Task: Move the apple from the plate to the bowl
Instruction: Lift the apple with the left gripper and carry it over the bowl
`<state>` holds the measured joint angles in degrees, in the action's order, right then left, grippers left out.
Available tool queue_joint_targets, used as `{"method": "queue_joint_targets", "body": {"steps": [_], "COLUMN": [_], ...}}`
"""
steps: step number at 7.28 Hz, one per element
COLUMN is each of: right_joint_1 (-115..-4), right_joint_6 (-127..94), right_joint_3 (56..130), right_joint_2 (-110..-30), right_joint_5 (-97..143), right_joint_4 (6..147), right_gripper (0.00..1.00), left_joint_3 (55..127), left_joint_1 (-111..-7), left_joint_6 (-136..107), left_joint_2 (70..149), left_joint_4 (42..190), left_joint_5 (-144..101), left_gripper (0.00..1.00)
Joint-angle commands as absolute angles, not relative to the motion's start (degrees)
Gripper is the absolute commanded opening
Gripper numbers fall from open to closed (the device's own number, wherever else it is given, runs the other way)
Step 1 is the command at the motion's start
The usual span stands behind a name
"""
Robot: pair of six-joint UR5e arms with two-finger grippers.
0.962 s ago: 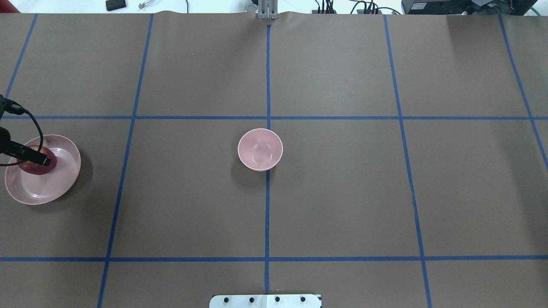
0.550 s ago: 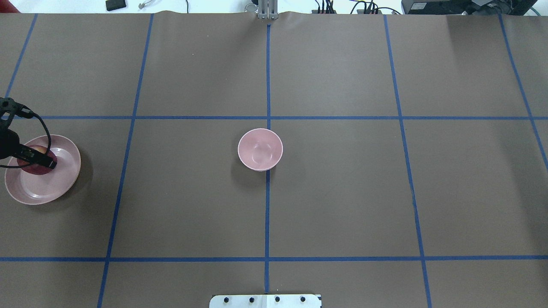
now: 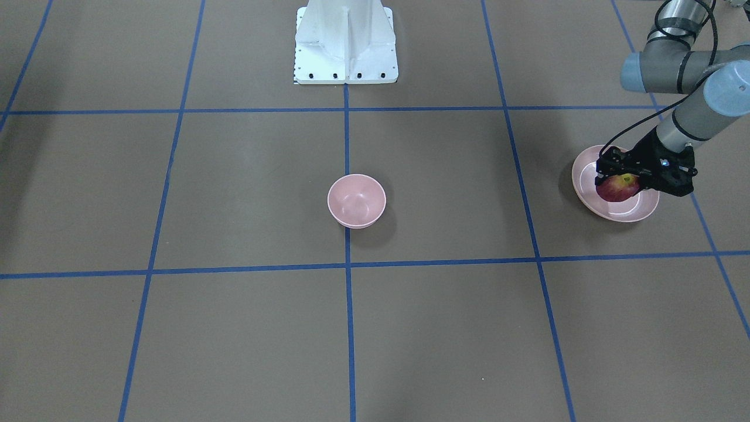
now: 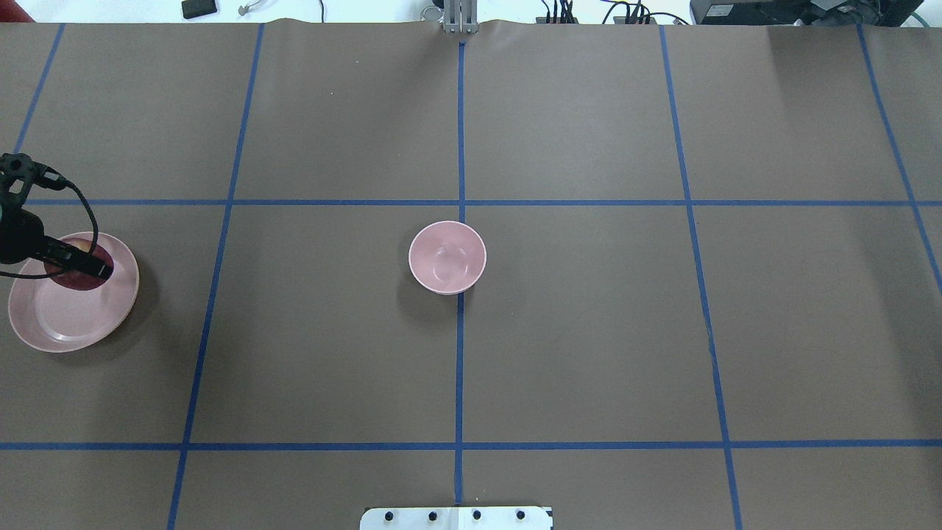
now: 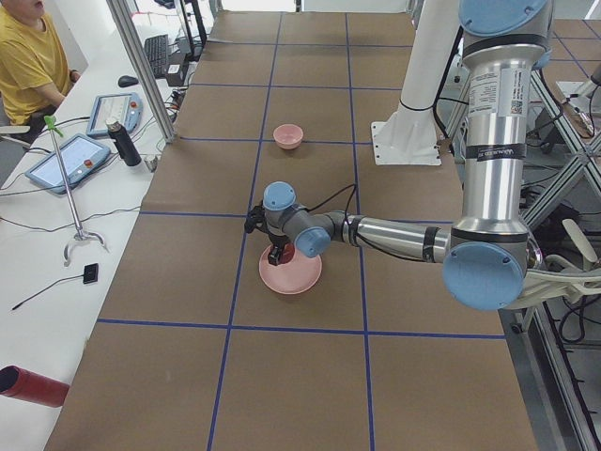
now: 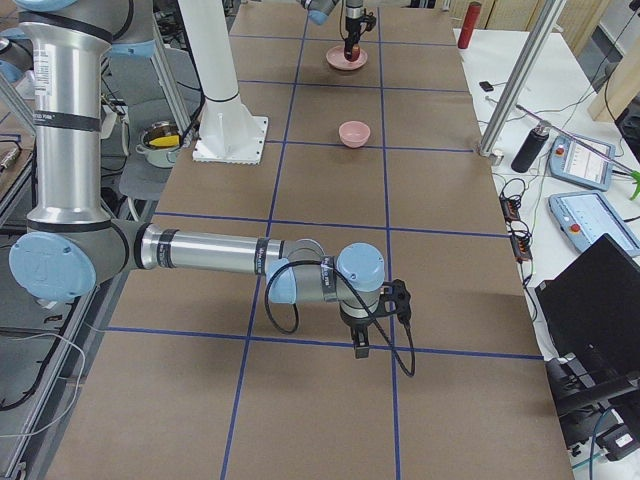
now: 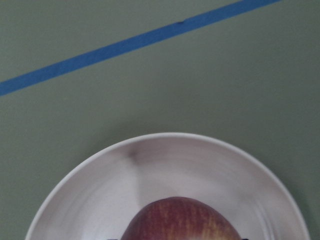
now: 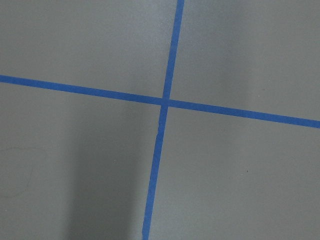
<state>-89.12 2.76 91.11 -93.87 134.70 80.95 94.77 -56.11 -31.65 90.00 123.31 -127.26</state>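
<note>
Left hand (image 3: 621, 183), its two fingers clamped on either side of the dark red apple (image 3: 615, 191), held the fruit over the pale pink plate (image 3: 637, 212) near the table's (image 3: 234, 176) end, and the apple looked just clear of the dish. Well apart from it, at the table's middle, the small pink bowl (image 3: 356, 219) stood upright on a blue tape line (image 3: 347, 135). Right hand (image 6: 362, 343) hung low near a tape crossing, and whether its fingers were apart or together could not be told.
</note>
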Motion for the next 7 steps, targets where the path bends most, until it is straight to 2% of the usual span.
{"method": "queue_joint_targets", "body": {"steps": [1,3,5,7], "right_joint_1": [-89.1,-89.1,-89.1,-89.1], "right_joint_6": [2.6,2.5,2.4,2.4], "right_joint_3": [91.1,91.1,91.1,91.0], "right_joint_2": [-93.9,-94.0,-93.9,-93.8], "right_joint_5": [134.7,134.7,134.7,134.7], "right_joint_4": [80.9,80.9,80.9,80.9], "right_gripper": [1.0,1.0,1.0,1.0], "left_joint_3": [96.6,96.5,95.4,90.1], "left_joint_1": [-54.5,-50.3,-41.8,-38.9], "left_joint_6": [-43.0,-50.7,-60.8,-68.9], "left_joint_2": [96.7,107.6,120.5,132.6], "left_joint_4": [120.2,111.2,100.9,95.3], "left_joint_5": [-126.9,-126.7,-119.1,-117.4], "left_gripper": [0.0,0.0,0.0,0.0]}}
